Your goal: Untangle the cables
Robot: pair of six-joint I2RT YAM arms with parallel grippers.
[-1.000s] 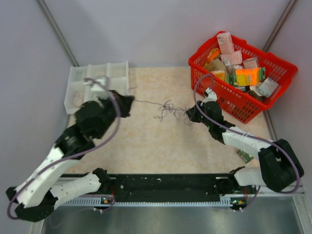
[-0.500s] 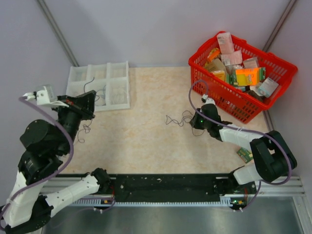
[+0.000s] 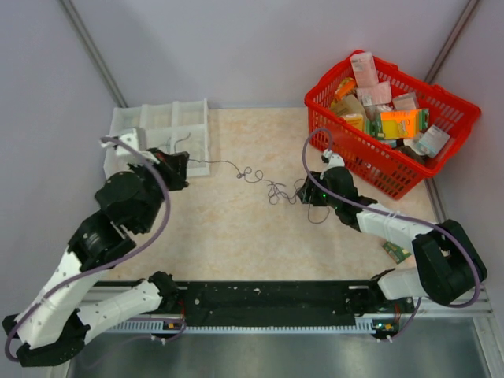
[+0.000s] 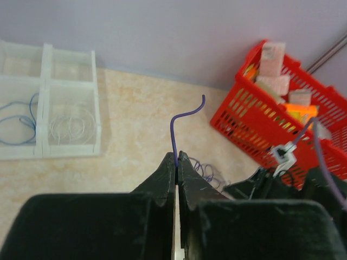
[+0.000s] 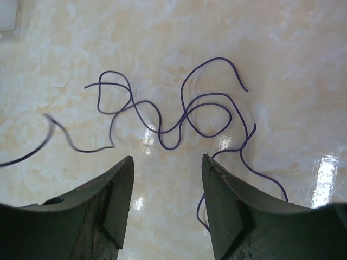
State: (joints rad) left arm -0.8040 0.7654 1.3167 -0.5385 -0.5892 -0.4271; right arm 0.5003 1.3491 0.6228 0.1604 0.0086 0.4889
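The cables (image 5: 179, 116) are sheathed in smooth purple plastic. The tabletop (image 5: 303, 65) is finished glossy and marble-patterned, with glare reflected. The basket (image 3: 441, 153) is moulded in red plastic, the tray (image 4: 42, 103) in translucent white plastic. The right gripper (image 5: 167, 158) is finished matt black.

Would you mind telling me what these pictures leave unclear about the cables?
Top view: the cables are too thin to count or trace crossings.
Left wrist view: the left gripper hides the rest of its purple cable.
Right wrist view: the dark strand is blurred and cut off by the left edge.
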